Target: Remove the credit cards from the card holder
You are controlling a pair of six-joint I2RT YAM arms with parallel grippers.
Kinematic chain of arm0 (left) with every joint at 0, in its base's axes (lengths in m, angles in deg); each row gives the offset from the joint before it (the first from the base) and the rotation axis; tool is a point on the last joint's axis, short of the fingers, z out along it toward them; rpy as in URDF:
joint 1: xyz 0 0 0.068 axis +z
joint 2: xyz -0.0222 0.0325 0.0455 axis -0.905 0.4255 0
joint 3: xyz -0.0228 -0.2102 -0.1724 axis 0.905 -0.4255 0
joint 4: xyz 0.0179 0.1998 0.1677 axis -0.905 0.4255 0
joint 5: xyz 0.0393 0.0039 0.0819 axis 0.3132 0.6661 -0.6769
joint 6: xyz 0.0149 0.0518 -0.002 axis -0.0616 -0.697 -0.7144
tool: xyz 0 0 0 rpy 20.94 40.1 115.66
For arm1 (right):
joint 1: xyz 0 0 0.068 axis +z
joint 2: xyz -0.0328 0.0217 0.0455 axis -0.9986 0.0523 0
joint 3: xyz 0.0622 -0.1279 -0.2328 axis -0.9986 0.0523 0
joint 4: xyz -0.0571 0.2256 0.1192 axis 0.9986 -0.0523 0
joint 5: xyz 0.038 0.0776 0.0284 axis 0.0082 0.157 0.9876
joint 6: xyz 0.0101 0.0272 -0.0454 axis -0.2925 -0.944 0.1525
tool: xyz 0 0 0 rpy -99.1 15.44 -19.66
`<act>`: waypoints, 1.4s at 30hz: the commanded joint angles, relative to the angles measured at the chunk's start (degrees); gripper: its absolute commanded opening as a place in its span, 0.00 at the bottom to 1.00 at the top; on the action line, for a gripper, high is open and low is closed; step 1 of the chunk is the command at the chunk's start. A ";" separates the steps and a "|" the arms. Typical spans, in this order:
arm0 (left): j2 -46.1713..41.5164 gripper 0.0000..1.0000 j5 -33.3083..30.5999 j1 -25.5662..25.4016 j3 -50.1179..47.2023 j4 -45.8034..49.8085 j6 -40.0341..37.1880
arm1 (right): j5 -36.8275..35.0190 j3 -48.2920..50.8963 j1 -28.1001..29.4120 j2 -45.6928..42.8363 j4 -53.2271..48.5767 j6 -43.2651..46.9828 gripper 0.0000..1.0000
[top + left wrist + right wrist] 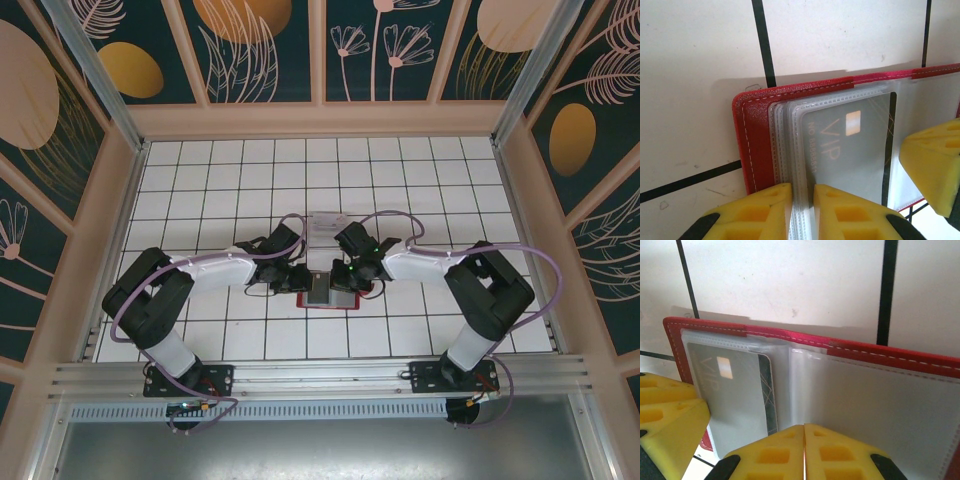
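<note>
**Step in hand:** extraction, with no card out yet. The left gripper [802, 195] has its fingers nearly together, clamped on the left outer edge of the stacked clear sleeves [782, 150], and appears to pin them. The holder [330, 298] lies open and flat on the tiled table [200, 180], red cover down, between the two grippers. The right gripper [804, 432] has its fingers pressed together at the holder's near edge, close to the fold. Whether a film leaf is caught between them cannot be told.

**Next move, as judged:** with the sleeves pinned on the left, the right gripper must part its fingers, find the card's exposed edge at the sleeve mouth, and slide the card out without lifting the holder.

**Containers:**
- **Left stack:** the card [850, 145] is grey, marked VIP, with a dark stripe on the fold side. It sits fully inside the top sleeve. Any cards beneath it are hidden.
- **Right pocket** [880, 400]**:** it looks blank and is probably empty.
- **Tray** [327, 222]**:** it is pale and lies just beyond the holder. Its contents are too small to tell.
</note>
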 commanded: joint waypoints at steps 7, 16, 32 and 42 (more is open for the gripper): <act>-0.60 0.24 -3.18 -0.78 -1.10 6.70 0.21 | 1.01 -0.05 -0.11 -1.87 0.13 -0.74 0.26; -0.91 0.24 -3.58 -0.74 -0.07 7.42 0.09 | 1.39 0.21 -0.06 1.51 -0.36 -0.46 0.38; -1.90 0.23 -5.83 -0.75 0.81 9.72 0.03 | -2.26 -1.96 1.02 3.65 -4.78 0.52 0.42; -1.38 0.22 -5.83 -0.74 1.22 9.53 -0.58 | -5.07 -4.50 2.44 5.12 -8.28 0.81 0.46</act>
